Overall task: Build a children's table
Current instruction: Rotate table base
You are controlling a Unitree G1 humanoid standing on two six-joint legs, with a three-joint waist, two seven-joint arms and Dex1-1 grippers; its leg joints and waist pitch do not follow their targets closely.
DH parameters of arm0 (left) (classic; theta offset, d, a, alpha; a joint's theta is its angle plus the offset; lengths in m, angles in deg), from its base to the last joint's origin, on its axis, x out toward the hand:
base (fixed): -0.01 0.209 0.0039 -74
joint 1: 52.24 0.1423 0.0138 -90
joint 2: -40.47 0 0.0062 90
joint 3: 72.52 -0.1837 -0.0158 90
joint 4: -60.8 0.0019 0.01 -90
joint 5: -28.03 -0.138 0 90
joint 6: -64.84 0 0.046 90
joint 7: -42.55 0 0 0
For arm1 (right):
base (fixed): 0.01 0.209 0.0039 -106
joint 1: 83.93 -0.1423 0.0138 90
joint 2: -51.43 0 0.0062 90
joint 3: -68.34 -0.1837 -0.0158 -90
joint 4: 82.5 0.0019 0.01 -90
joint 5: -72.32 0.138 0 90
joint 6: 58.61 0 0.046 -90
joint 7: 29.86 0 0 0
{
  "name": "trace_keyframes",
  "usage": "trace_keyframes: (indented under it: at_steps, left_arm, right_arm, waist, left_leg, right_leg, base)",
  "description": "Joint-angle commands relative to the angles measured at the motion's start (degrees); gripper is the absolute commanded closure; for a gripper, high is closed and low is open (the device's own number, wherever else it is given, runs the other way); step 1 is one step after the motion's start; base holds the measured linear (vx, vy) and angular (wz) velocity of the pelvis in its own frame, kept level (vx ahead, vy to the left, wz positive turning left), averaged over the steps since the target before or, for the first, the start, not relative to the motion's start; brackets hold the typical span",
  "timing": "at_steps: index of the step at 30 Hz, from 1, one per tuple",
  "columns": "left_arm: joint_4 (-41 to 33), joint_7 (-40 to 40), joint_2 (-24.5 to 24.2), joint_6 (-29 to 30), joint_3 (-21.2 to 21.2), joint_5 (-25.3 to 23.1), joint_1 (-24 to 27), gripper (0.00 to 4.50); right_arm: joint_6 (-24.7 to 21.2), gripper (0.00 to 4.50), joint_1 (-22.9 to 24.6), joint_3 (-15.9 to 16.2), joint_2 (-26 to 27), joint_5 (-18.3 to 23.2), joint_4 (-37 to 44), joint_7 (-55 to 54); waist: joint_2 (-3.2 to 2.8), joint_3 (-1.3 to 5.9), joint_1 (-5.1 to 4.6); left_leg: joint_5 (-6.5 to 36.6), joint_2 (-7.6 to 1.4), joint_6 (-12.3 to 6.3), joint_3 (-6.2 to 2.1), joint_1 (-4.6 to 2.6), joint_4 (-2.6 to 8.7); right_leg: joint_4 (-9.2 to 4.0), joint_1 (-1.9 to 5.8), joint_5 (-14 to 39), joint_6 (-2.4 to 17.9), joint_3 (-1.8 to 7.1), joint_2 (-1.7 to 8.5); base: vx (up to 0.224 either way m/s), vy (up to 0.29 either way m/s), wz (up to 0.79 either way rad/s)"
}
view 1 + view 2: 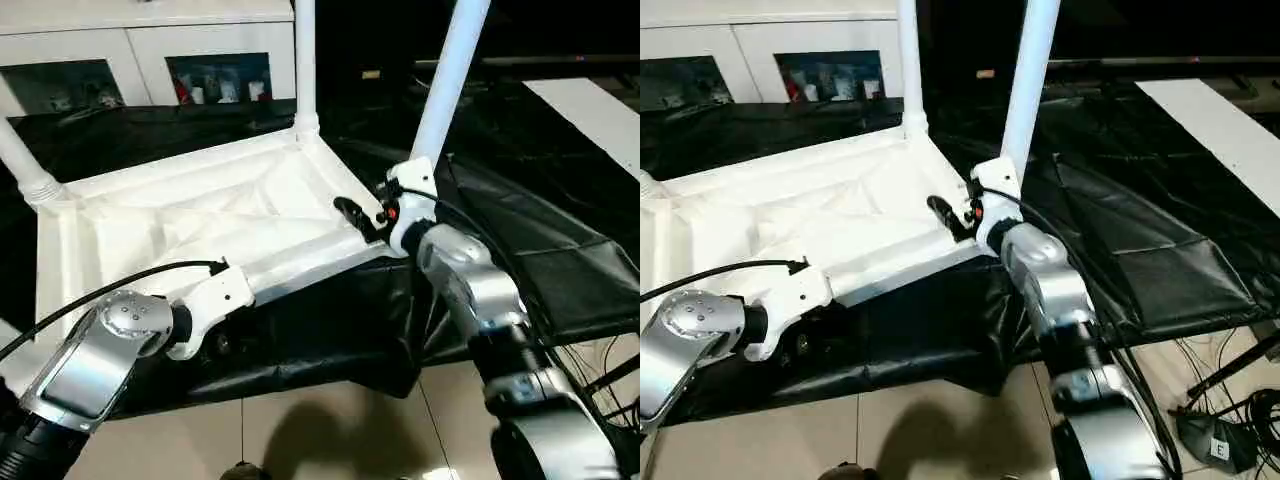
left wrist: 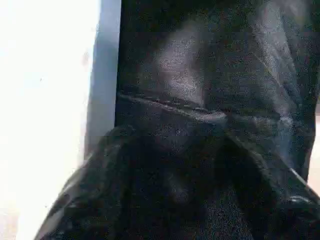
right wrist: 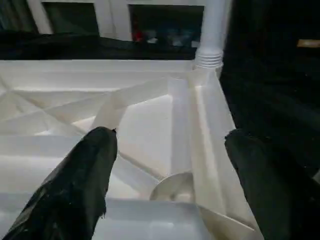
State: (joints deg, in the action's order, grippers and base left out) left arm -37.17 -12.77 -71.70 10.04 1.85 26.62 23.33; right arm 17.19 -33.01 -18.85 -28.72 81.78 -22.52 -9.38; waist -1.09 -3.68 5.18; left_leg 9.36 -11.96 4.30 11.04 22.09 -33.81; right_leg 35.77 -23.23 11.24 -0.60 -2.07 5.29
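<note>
The white table top [image 1: 190, 215] lies upside down on black cloth, its X-ribbed underside facing up. One leg [image 1: 24, 163] stands in the far left corner and another leg [image 1: 304, 60] in the far right corner. A third leg [image 1: 450, 70] rises by the near right corner, its foot hidden behind my right wrist. My right gripper [image 3: 167, 135] is open at that corner, its fingers [image 1: 350, 213] spread either side of the rim above a round socket [image 3: 172, 187]. My left gripper's wrist [image 1: 215, 295] sits low against the top's front edge, facing black cloth.
A white cabinet [image 1: 150, 45] with glass-fronted compartments stands behind the table. Black cloth [image 1: 560, 260] drapes over the work surface and down its front. A white board [image 1: 600, 115] lies at the far right. Cables [image 1: 1240, 410] sprawl on the tiled floor at the right.
</note>
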Motion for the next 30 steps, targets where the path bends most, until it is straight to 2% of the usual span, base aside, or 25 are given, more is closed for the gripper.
trace_keyframes:
  at_steps: [1,5,7,10,12,14,15,16,19,20,21,22,24,26,28,30]
  left_arm:
    - [-0.2,1.9,-1.4,1.2,0.4,-1.8,0.1,0.98]
    - [1.4,5.5,-1.7,0.6,0.6,-3.8,0.3,0.66]
    - [2.3,6.9,-1.2,-0.2,0.9,-4.3,-0.1,0.49]
    - [3.6,8.5,-0.5,-1.1,1.3,-4.9,-0.8,0.22]
    - [5.4,10.7,0.4,-2.4,1.7,-5.7,-1.8,0.06]
    - [7.2,12.5,1.6,-3.6,2.0,-6.1,-3.0,0.06]
    - [7.4,12.7,1.8,-3.8,2.0,-6.1,-3.1,0.06]
    - [8.1,13.4,2.3,-4.4,2.0,-6.2,-3.7,0.06]
    - [8.5,13.9,2.6,-5.1,1.8,-6.3,-4.0,0.06]
    - [9.5,15.1,3.4,-5.9,1.6,-6.3,-4.8,0.06]
    - [9.7,15.4,3.6,-6.2,1.6,-6.3,-5.0,0.06]
    - [10.3,16.0,4.1,-6.7,1.4,-6.4,-5.3,0.06]
    - [10.8,16.8,4.6,-8.0,1.4,-6.6,-5.6,0.06]
    - [9.9,16.9,6.9,-10.9,2.3,-4.3,-5.0,0.06]
    - [9.3,16.5,7.5,-11.5,2.7,-3.2,-4.7,0.06]
    - [4.5,12.9,8.2,-11.8,4.3,1.6,-2.1,0.06]
  right_arm:
    - [1.1,0.67,-0.9,-2.1,-0.8,-0.1,-2.3,-1.8]
    - [4.2,0.67,-3.7,-5.0,-3.6,-0.5,-9.5,-4.9]
    - [5.5,0.67,-4.5,-5.6,-4.6,-0.8,-11.7,-5.3]
    - [6.6,0.67,-5.3,-6.3,-5.8,-1.1,-13.9,-5.6]
    - [8.1,0.67,-6.3,-7.1,-7.7,-1.5,-16.8,-5.9]
    - [9.7,0.67,-7.5,-7.9,-9.9,-1.7,-19.9,-6.4]
    - [10.0,0.67,-7.8,-8.0,-10.3,-1.8,-20.5,-6.5]
    - [11.0,0.67,-8.5,-8.2,-11.5,-1.9,-22.3,-6.9]
    - [11.8,0.67,-9.2,-8.2,-12.2,-1.9,-23.9,-7.0]
    - [13.4,0.67,-10.9,-8.3,-14.2,-2.3,-27.6,-7.3]
    - [13.8,0.67,-11.4,-8.4,-14.8,-2.5,-28.5,-7.4]
    - [14.6,0.67,-12.3,-8.4,-15.9,-2.8,-30.4,-7.5]
    - [15.4,0.67,-13.1,-8.3,-16.9,-3.2,-32.1,-7.4]
    - [17.0,0.67,-14.3,-7.6,-18.0,-4.1,-34.6,-5.9]
    - [17.5,0.67,-14.6,-7.5,-17.9,-4.3,-35.2,-5.3]
    - [18.7,0.67,-14.5,-7.2,-17.1,-4.2,-35.4,-3.1]
  waist:
    - [-0.25,4.36,-0.24]
    - [-0.33,4.25,-0.23]
    - [-0.33,4.21,0.09]
    - [-0.35,4.22,0.63]
    - [-0.4,4.35,0.91]
    - [-0.67,4.54,1.24]
    - [-0.53,4.56,1.21]
    - [-0.51,4.78,1.61]
    - [-0.39,5.04,1.85]
    - [-0.35,5.03,1.85]
    - [-0.65,5.09,1.74]
    - [-0.5,5.19,1.83]
    - [-0.37,5.04,1.92]
    - [-0.35,5.17,1.95]
    - [-0.19,5.15,2.01]
    - [-0.14,5.21,2.06]
  left_leg:
    - [11.1,-0.34,1.63,-0.25,-1.42,3.87]
    - [14.2,-0.37,2.32,-0.23,-1.74,3.85]
    - [15.3,-0.4,2.43,-0.09,-2.08,3.74]
    - [15.9,-0.41,2.77,-0.18,-1.97,3.76]
    - [15.9,-0.41,2.82,-0.09,-2.24,3.64]
    - [14.8,-0.39,2.81,-0.16,-1.94,3.53]
    - [14.7,-0.34,2.77,-0.11,-1.85,3.47]
    - [13.2,-0.37,2.63,-0.12,-1.7,3.28]
    - [10.1,-0.21,2.0,-0.23,-1.04,3.0]
    - [9.5,-0.2,1.83,-0.26,-0.9,2.96]
    - [9.6,-0.1,1.9,-0.34,-0.8,2.88]
    - [10.5,-0.08,1.73,-0.24,-0.98,2.75]
    - [10.6,-0.1,1.21,-0.29,-0.64,2.78]
    - [10.9,-0.11,0.87,-0.25,-0.69,2.64]
    - [10.2,-0.07,0.24,-0.27,-0.33,2.56]
    - [10.5,-0.22,0.0,-0.29,-0.31,2.58]
  right_leg:
    - [-3.36,2.17,6.4,11.1,1.52,1.46]
    - [-3.83,1.75,10.5,10.8,1.56,1.55]
    - [-4.04,1.4,11.8,10.6,1.66,1.49]
    - [-4.1,1.42,13.3,9.9,1.59,1.45]
    - [-4.12,1.16,12.8,9.8,1.59,1.36]
    - [-3.85,1.34,11.0,10.0,1.52,1.38]
    - [-3.86,1.35,10.7,10.1,1.47,1.31]
    - [-3.61,1.57,8.9,10.5,1.38,1.4]
    - [-2.94,2.01,4.5,10.8,1.2,1.29]
    - [-2.82,2.06,3.7,10.8,1.17,1.26]
    - [-2.73,2.01,3.1,11.2,1.0,1.18]
    - [-2.73,1.99,2.6,11.9,0.99,1.14]
    - [-2.72,2.23,2.3,11.9,1.01,1.26]
    - [-2.82,2.25,2.5,12.2,0.96,1.33]
    - [-2.61,2.5,1.4,12.7,0.93,1.41]
    - [-2.56,2.55,1.6,13.2,0.9,1.75]
  base:
    - [0.0,0.0,0.0]
    - [0.0,0.0,0.0]
    - [0.0,0.0,0.0]
    - [0.0,0.0,0.0]
    - [0.0,0.0,0.0]
    - [0.0,0.0,0.0]
    - [0.0,0.0,0.0]
    - [0.0,0.0,0.0]
    - [0.0,0.0,0.0]
    - [0.0,0.0,0.0]
    - [0.0,0.0,0.0]
    - [0.0,0.0,0.0]
    - [0.0,0.0,0.0]
    - [0.0,0.0,0.0]
    - [0.0,0.0,0.0]
    - [0.0,0.0,0.0]
